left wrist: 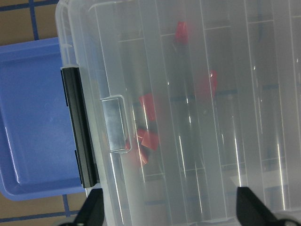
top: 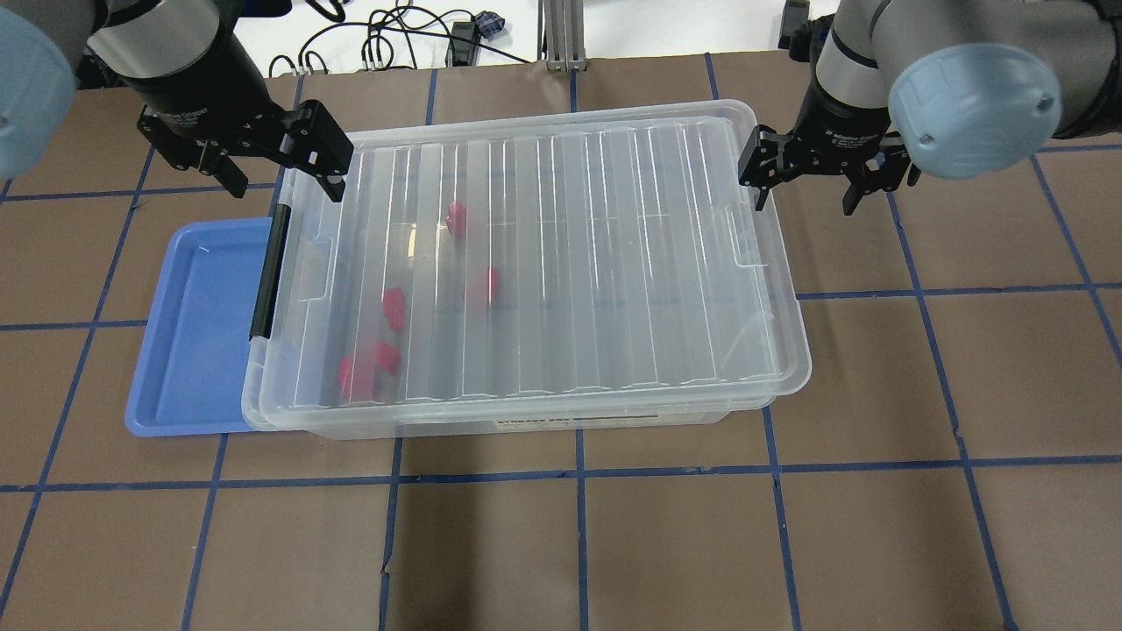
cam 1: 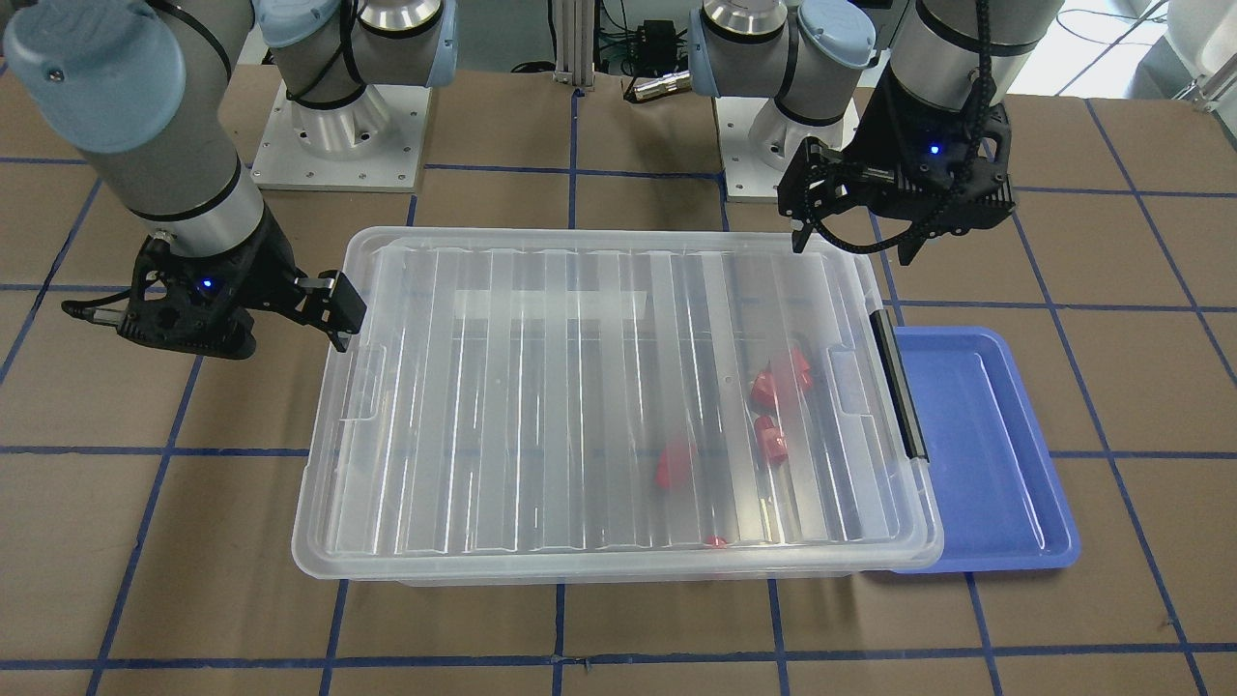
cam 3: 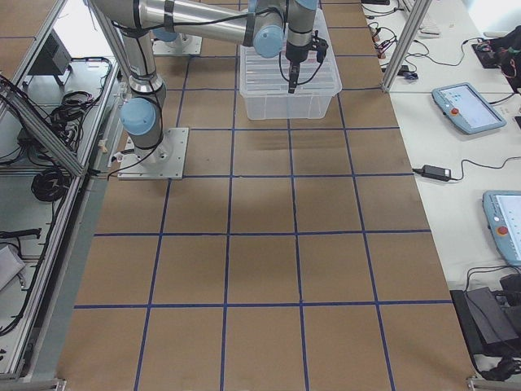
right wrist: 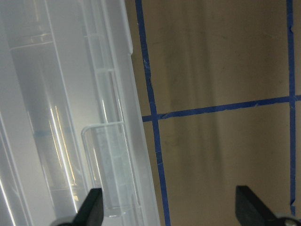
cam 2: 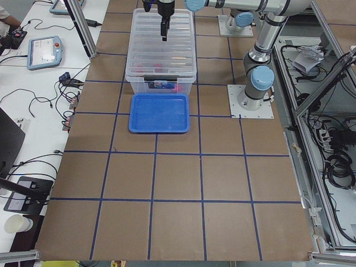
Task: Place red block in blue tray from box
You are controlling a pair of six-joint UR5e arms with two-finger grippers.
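The box (top: 570, 254) is a clear bin with its ribbed lid closed and a black latch (top: 267, 272) at its left end. Several red blocks (top: 394, 308) lie inside under the lid, also seen in the front view (cam 1: 770, 437) and the left wrist view (left wrist: 148, 106). The blue tray (top: 193, 324) lies empty beside the latch end, partly under the bin's rim. My left gripper (top: 263, 162) hovers open and empty over the box's far latch-end corner. My right gripper (top: 811, 184) hovers open and empty just past the box's other end.
The brown table has a blue tape grid (top: 578, 473). Both arm bases (cam 1: 338, 135) stand at the robot's side. Cables (top: 394, 44) lie beyond the far edge. Tablets and cables (cam 2: 44, 53) sit on side benches.
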